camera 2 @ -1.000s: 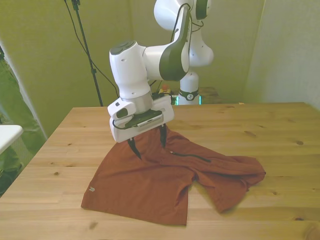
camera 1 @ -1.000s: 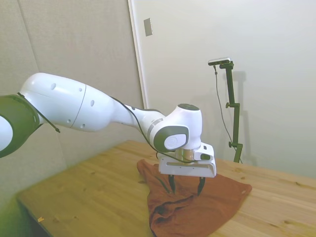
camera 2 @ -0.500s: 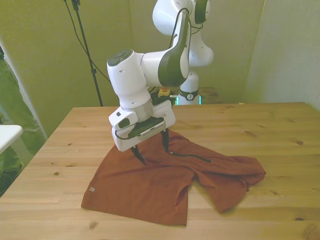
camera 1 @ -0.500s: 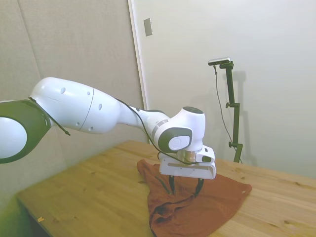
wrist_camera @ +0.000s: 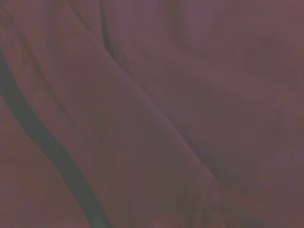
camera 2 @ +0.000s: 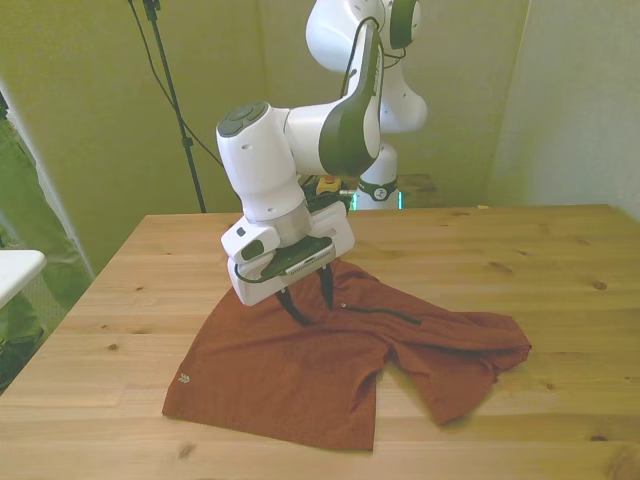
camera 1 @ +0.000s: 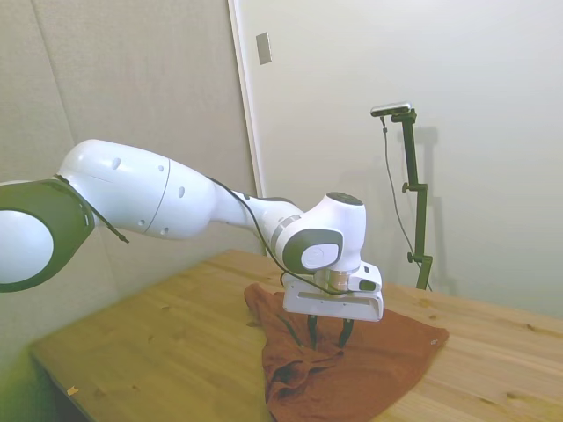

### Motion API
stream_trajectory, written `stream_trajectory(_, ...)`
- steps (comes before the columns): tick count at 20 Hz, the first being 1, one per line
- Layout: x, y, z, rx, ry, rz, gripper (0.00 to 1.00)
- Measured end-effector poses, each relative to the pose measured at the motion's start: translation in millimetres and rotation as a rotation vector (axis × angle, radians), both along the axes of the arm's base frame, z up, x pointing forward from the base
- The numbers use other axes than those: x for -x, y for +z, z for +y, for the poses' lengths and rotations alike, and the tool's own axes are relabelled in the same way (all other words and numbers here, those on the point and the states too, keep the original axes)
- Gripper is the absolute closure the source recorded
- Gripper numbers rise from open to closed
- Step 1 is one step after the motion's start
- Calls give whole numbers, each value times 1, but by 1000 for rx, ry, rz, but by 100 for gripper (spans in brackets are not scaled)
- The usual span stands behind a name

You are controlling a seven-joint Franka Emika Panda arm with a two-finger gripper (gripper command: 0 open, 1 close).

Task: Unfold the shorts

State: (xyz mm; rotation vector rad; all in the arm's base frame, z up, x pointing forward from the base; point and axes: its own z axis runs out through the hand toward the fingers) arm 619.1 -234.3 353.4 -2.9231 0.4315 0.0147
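Note:
The rust-brown shorts [camera 2: 290, 375] lie on the wooden table [camera 2: 520, 250], one leg flat toward the front view's left and the other bunched toward the front view's right. A dark zipper line [camera 2: 385, 312] runs across the upper part. My gripper [camera 2: 312, 303] points down onto the cloth near the waistband, its two dark fingers pressed into the fabric with a narrowed gap between them. The side view shows the gripper [camera 1: 329, 332] on the rumpled shorts [camera 1: 391, 356] with cloth gathered between the fingers. Blurred folds of the shorts [wrist_camera: 166, 118] and a dark band [wrist_camera: 52, 152] fill the wrist view.
Bare table [camera 1: 149, 343] spreads around the shorts on all sides. A white object [camera 2: 15, 270] sits beyond the table's edge at the front view's left. The robot's base [camera 2: 380, 185] stands behind the far edge.
The fingers have drawn closer together over the last second. The gripper has sunk slightly into the cloth and tilted, and the fabric has bunched between the fingers.

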Motion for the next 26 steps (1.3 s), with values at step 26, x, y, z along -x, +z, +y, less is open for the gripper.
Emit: stream_trajectory(26,42,37,-1,35,-46,-24,100)
